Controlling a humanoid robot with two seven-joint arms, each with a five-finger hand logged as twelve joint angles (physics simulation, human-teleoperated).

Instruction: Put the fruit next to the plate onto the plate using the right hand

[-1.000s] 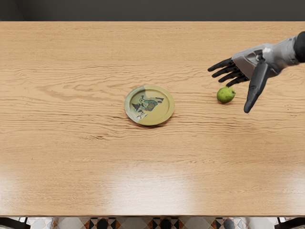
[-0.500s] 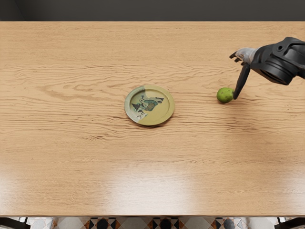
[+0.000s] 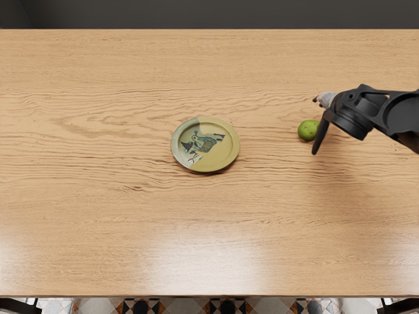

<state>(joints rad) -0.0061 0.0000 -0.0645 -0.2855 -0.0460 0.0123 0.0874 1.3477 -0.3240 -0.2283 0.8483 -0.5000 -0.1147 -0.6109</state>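
Fruit (image 3: 308, 129) lay on desk (image 3: 98, 216), well right of plate (image 3: 205, 144). Right robot hand (image 3: 322, 125) sat just beside fruit's right side, seen edge-on; could not tell whether open or closed. Risk: a nudge could send the round fruit rolling off before any grip formed.

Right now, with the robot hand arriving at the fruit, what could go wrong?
1. The robot hand is at the right side of the round green fruit. A sideways push could roll it across the flat table.
2. This view does not show whether the fruit is held, so a lift might come up empty.
3. The plate lies well to the left, apart from the fruit. A loose hold could drop it on the way.
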